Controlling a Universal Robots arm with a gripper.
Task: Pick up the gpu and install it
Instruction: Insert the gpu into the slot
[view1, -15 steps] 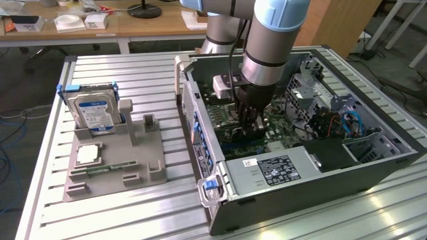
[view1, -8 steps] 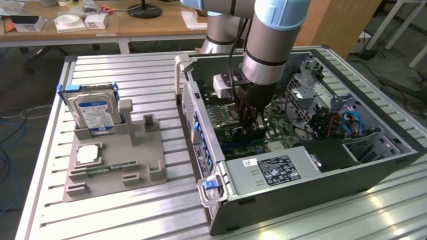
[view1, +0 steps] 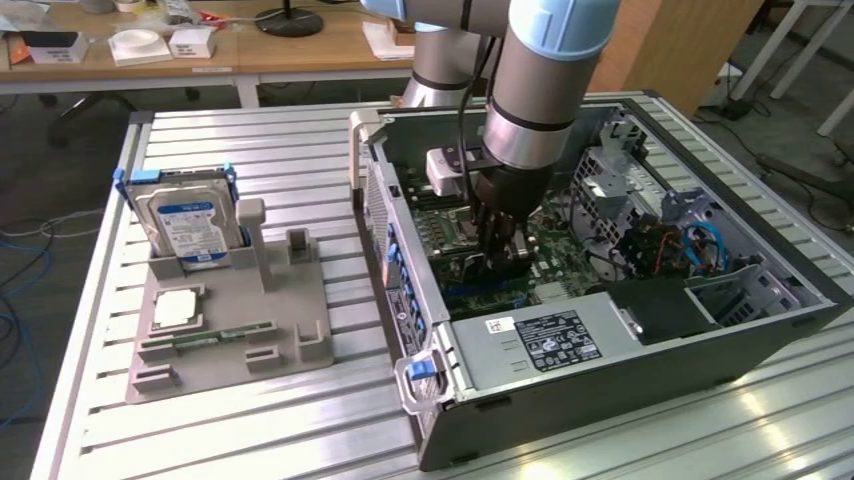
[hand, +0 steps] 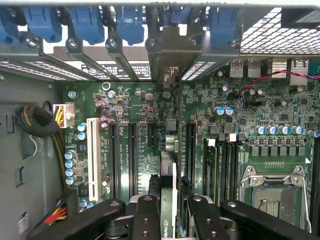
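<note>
Nearest the wrist camera, the black two-fingered gripper (hand: 169, 220) is clamping the gpu (hand: 168, 197), a thin green circuit card seen here edge-on, its fingers (hand: 145, 217) pressing in on both flat faces. The card is hanging upright between them, its long axis running away from the camera along the line of the expansion slots, and its far end, a silver metal bracket (hand: 171, 80), is pointing at the back wall of the case.

Beneath it, the green motherboard (hand: 135, 130) is lying flat with several long black slots in parallel and one white slot (hand: 92, 152) off to the side. The card is sitting over or into one of the middle black slots; whether its edge is fully seated I cannot tell.

The risk, as I judge it, is misalignment: the slots are lying close together, so a small sideways or twisting error could be driving the card's edge onto the board or a neighbouring slot. The bracket could also be catching on the silver rear frame under the blue plastic retention clips (hand: 127, 22) at the far wall.

In the exterior view, the grey-and-blue robot arm (view1: 541, 80) is reaching down into the open grey metal computer case (view1: 601, 370), the gripper (view1: 501, 250) low over the board.
</note>
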